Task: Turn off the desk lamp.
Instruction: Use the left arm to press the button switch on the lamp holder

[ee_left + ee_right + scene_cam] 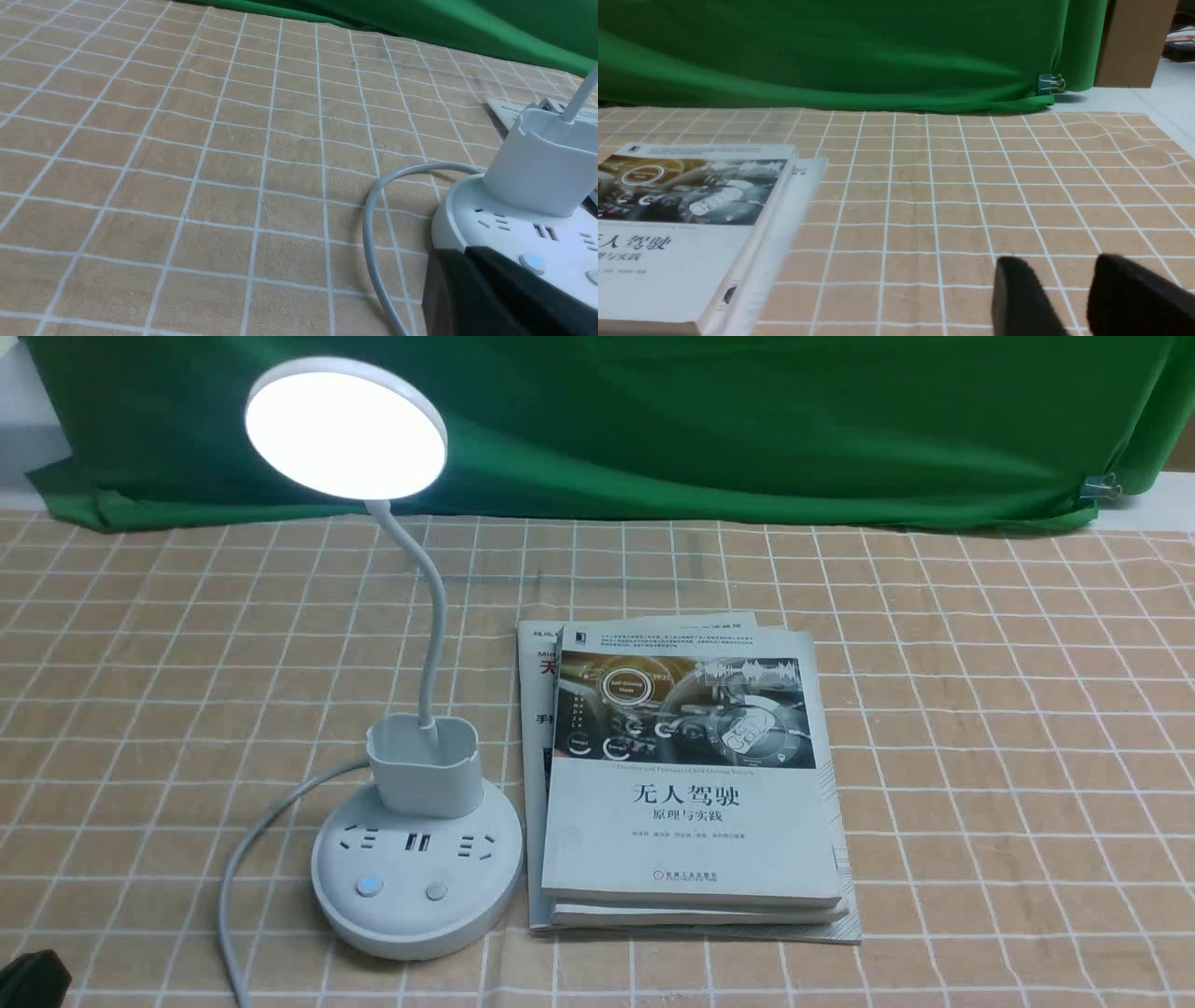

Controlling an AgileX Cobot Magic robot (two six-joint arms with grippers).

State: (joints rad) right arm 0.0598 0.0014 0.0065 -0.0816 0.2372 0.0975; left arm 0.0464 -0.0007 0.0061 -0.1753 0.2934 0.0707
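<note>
The lit lamp (pixel 415 859) stood at the left of the worktop (pixel 980 644), just beside the books (pixel 691 840). Its plastic base (pixel 485 887) looked light and liable to skid, and its neck (pixel 431 616) bendy. A straight downward press on the blue-lit button (pixel 370 886) seemed better than any grip. The right gripper (pixel 1064 273) had its jaws spread; the left gripper (pixel 472 294) was shut.

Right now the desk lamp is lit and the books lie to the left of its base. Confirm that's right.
One point is wrong. The desk lamp is lit, but the books lie to the right of its base, as the front view shows.
</note>
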